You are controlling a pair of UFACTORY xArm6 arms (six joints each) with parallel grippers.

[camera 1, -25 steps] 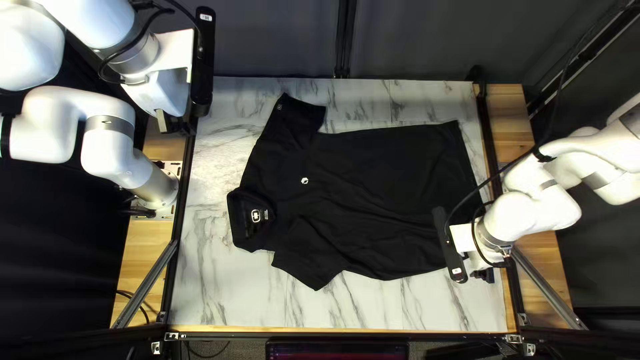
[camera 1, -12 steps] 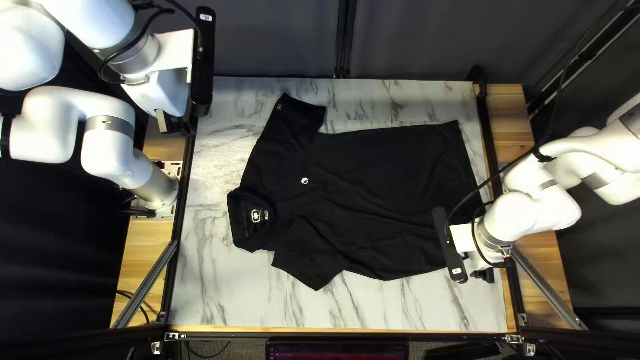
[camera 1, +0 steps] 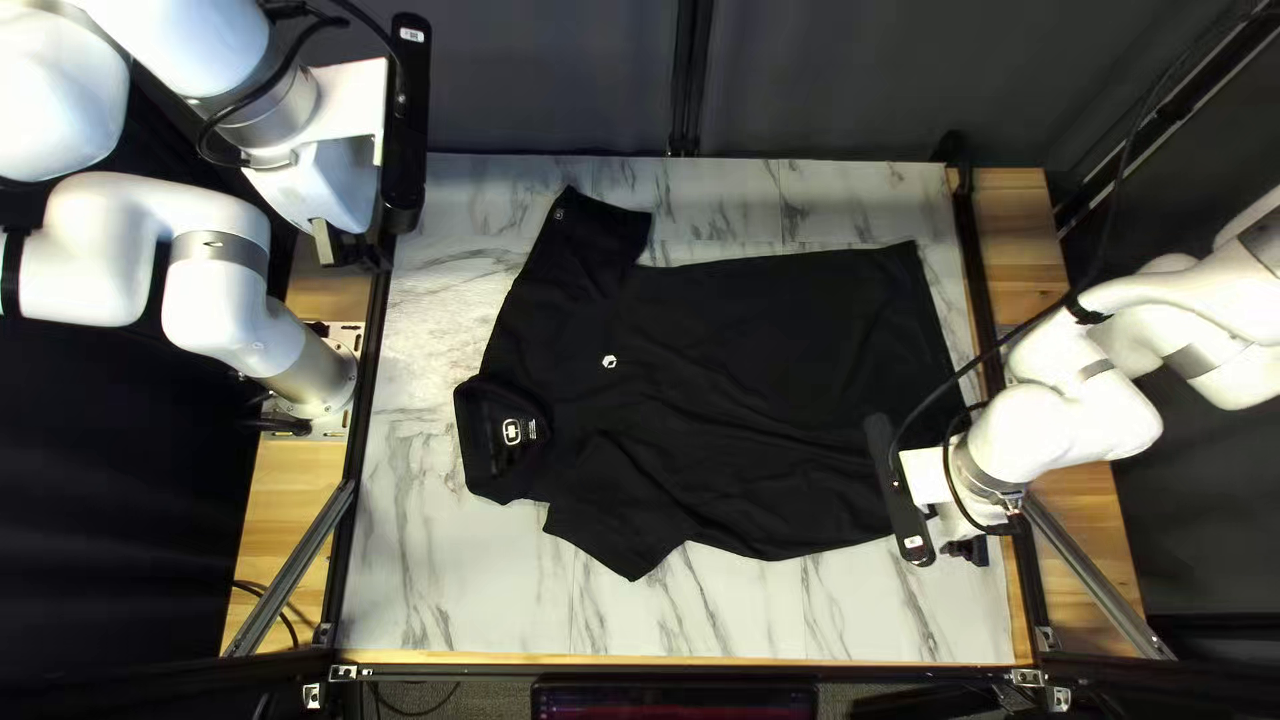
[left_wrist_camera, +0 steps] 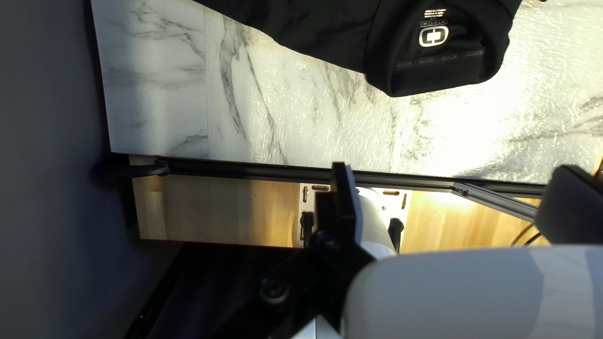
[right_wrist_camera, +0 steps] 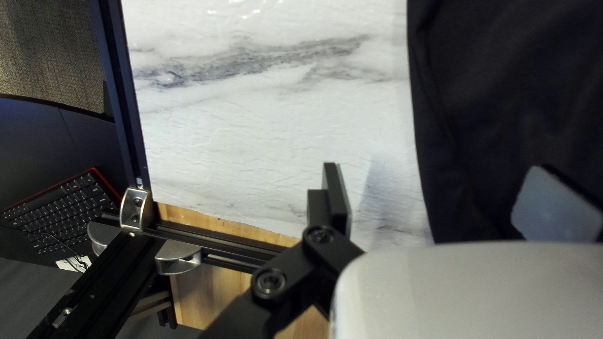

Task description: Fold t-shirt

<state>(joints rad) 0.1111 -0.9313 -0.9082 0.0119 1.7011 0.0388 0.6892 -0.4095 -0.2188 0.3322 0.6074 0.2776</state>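
Across the middle of the desk (camera 1: 440, 587), the black polo shirt (camera 1: 747, 387) lies spread out, and nothing about it has shifted over the last second. Its collar (camera 1: 476, 420) points to the desk's left edge, its hem (camera 1: 938, 320) to the right edge; the far sleeve (camera 1: 607, 230) reaches toward the desk's far edge and the near sleeve (camera 1: 618, 531) toward the near one. Both arms are just as still: the left arm (camera 1: 214, 287) keeps its left claw (left_wrist_camera: 451, 172) raised at the desk's left edge, while the right arm (camera 1: 1060, 427) keeps its right claw (right_wrist_camera: 434, 172) above the desk's near right corner, beside the hem. Each claw has its fingers well apart with no cloth gripped between them. So the lack of change reads as a wait before the first fold, and the task looks to be at its very start. I'd judge the likeliest opening move to be both claws coming in over the desk, one to the near sleeve and one to the hem's near corner, to carry that side toward the far edge. The fabric looks thin and soft, with creases on the half nearer the desk's front, so a shallow pinch could slip or drag those wrinkles into the fold.
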